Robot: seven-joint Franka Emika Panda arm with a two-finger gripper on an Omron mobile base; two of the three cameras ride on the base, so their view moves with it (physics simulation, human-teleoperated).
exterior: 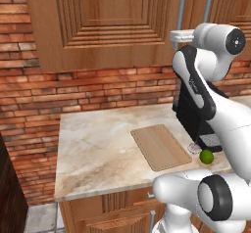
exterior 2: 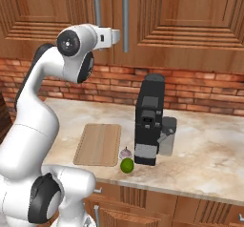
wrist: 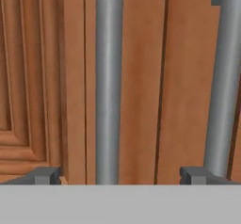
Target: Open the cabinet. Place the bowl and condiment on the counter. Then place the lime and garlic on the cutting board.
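The brown wooden cabinet (exterior 2: pixel 181 16) hangs shut above the counter (exterior: pixel 98 149). My gripper (wrist: pixel 121 176) is open, raised in front of its doors. The left grey handle (wrist: pixel 108 82) stands between my fingertips (wrist: pixel 44 175), still a short way ahead; the right handle (wrist: pixel 223 82) rises just past the other tip. The gripper (exterior 2: pixel 116 35) sits in front of the left handle. The cutting board (exterior 2: pixel 98 144) lies bare on the counter. The garlic (exterior 2: pixel 125 152) and lime (exterior 2: pixel 127 165) rest beside its right edge. The bowl and condiment are out of view.
A black coffee machine (exterior 2: pixel 149 121) stands right of the cutting board, close behind the lime (exterior: pixel 206 156). A brick wall (exterior: pixel 98 87) backs the counter. The counter ends at the left, with floor (exterior: pixel 41 217) below.
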